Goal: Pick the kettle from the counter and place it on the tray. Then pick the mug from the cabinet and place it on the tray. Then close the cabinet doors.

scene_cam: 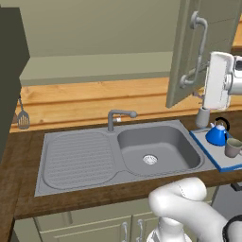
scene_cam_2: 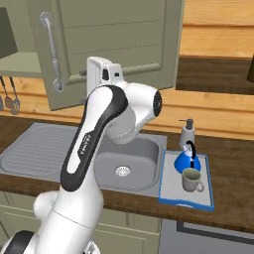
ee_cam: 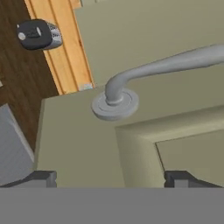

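Note:
The blue kettle (scene_cam: 217, 134) (scene_cam_2: 187, 159) and the grey mug (scene_cam: 232, 147) (scene_cam_2: 191, 179) both stand on the blue-rimmed tray (scene_cam: 208, 146) (scene_cam_2: 171, 191), on the counter (scene_cam: 28, 189) right of the sink. The cabinet (scene_cam: 94, 66) is open. Its right door (scene_cam: 184, 52) (scene_cam_2: 114, 44) swings out over the counter. My gripper (ee_cam: 111, 179) is open, close against that door's lower panel (ee_cam: 78, 144), just below the foot of its silver bar handle (ee_cam: 114, 104) (scene_cam: 201, 47) (scene_cam_2: 52, 54). Nothing is between the fingertips (ee_cam: 41, 178). The left door (scene_cam: 9, 71) also stands open at the far left.
A grey soap pump bottle (scene_cam: 202, 117) (scene_cam_2: 187, 133) stands behind the tray. The steel sink (scene_cam: 158, 149) (scene_cam_2: 144, 158) with its faucet (scene_cam: 118, 118) lies below the open door. Utensils (scene_cam: 22, 118) hang on the wood panelling at the left.

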Robot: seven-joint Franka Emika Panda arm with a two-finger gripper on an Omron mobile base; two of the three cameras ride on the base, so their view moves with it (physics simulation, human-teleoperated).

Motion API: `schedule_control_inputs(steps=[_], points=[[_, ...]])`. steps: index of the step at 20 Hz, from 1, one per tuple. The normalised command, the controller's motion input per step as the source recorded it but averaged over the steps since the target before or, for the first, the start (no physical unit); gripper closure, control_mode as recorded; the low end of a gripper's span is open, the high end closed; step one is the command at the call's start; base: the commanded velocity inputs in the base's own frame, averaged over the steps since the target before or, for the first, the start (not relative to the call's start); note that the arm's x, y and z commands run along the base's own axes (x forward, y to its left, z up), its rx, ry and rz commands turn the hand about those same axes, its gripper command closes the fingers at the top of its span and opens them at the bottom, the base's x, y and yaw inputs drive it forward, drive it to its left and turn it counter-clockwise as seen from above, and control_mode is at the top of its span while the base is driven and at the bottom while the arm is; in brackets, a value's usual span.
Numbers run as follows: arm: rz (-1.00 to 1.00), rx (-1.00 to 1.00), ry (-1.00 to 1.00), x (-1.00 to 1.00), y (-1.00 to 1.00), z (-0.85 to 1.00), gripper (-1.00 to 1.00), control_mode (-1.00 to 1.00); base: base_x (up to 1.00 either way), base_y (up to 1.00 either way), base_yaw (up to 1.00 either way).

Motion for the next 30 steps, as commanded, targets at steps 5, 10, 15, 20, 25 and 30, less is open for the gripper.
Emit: schedule_control_inputs(steps=[5,10,15,20,25,30], points=[[-0.02,-0.07,0.00,0.63,0.53,0.01,-1.00,-1.00,0.00,0.00,0.00],[-0.16,-0.10,0.01,0.68,0.39,0.00,-1.00,-1.00,0.00,0.00,0.00],[-0.24,-0.11,0.01,0.62,0.31,0.00,-1.00,-1.00,0.00,0.00,0.00],[-0.22,-0.08,0.00,0.45,0.14,0.00,-1.00,-1.00,0.00,0.00,0.00],[-0.21,-0.04,0.00,0.37,0.01,-0.04,-1.00,-1.00,0.00,0.00,0.00],[-0.22,-0.05,0.00,0.45,0.00,-0.14,-1.00,-1.00,0.00,0.00,0.00]])
